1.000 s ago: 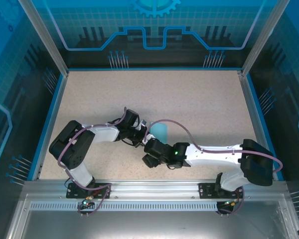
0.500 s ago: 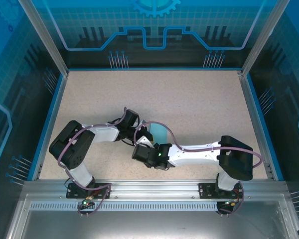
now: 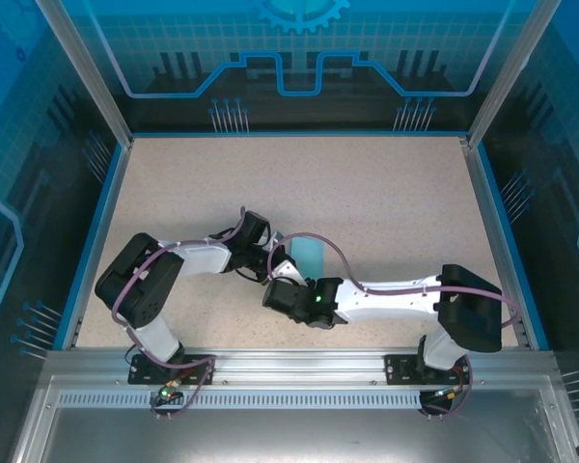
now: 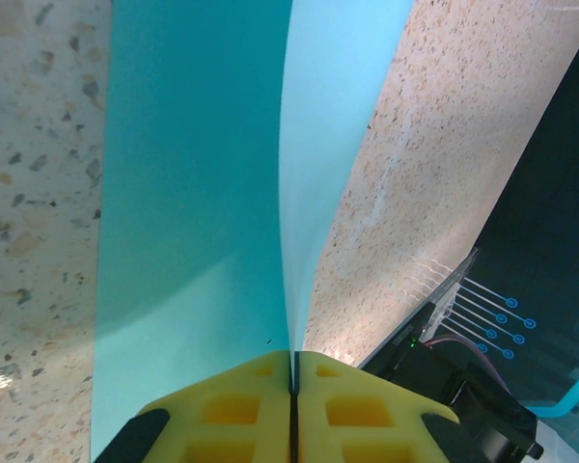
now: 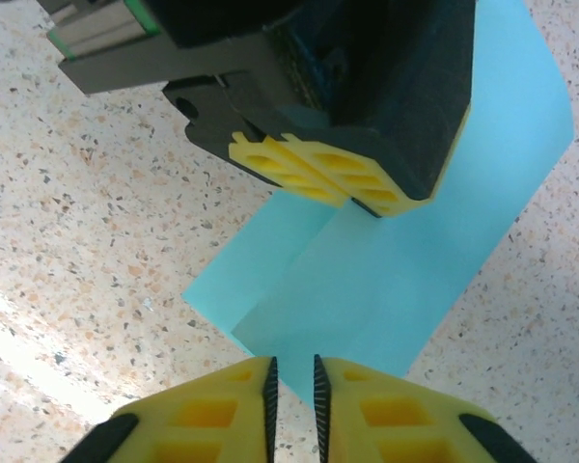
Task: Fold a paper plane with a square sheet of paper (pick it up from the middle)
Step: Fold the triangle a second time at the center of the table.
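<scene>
**Jaws meet over the folded blue sheet**

Jaws of the left gripper [image 4: 291, 391] are pressed fully together, yellow pads flush, with the sheet of paper [image 4: 193, 193] clamped in the seam between them. From that seam the paper runs straight ahead. A darker panel lies flat on the table [image 4: 29, 193] to the left of the jaws. A paler panel lifts up to the right, and the two meet along a crease that continues the line of the seam.

Jaws of the right gripper [image 5: 292, 386] are nearly closed, with only a thin slit left between the yellow pads. The near corner of the paper comes right up to that slit, but whether it is pinched there cannot be told. From the right jaws the sheet stretches away and to the right, its long axis slanting toward the left gripper's pads, which face the right jaws from the far side and bear on the sheet near its middle. A fold line runs along the same slant, with one layer lying over another.

Seen from the top camera, the two grippers are close together. A narrow strip of the paper shows just beyond them, its long axis pointing away from the arm bases.
</scene>
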`<action>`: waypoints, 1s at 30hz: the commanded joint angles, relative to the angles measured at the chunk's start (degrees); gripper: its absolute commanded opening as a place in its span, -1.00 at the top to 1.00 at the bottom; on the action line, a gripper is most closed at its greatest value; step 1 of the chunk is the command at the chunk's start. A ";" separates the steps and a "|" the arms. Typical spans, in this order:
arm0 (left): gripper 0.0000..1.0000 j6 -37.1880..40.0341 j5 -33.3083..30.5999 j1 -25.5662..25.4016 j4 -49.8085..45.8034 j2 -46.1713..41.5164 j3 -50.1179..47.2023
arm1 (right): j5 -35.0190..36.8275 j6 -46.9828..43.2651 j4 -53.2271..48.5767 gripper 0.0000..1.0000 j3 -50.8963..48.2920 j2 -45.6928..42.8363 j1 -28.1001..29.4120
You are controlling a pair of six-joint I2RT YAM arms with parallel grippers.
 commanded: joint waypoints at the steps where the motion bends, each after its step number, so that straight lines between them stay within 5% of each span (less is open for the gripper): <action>1: 0.82 0.50 0.44 0.39 -1.85 0.79 1.48 | -2.09 0.25 1.05 0.73 -1.57 -2.28 -1.54; 9: 0.83 0.74 0.36 0.46 -2.20 0.20 1.44 | -6.43 -0.60 6.08 0.69 -5.80 -8.24 -3.25; 18: 0.84 0.78 0.71 0.41 -2.50 -0.06 1.96 | -7.23 -2.58 6.75 -0.29 -2.55 -4.02 -2.20; 24: 0.84 0.91 0.89 0.40 -2.80 -0.07 2.14 | -2.77 -1.02 3.08 -0.29 -1.10 -0.57 -1.78; 30: 0.84 0.88 0.89 0.44 -2.86 0.02 2.14 | -1.93 -1.16 2.70 0.18 -0.86 -0.32 -1.82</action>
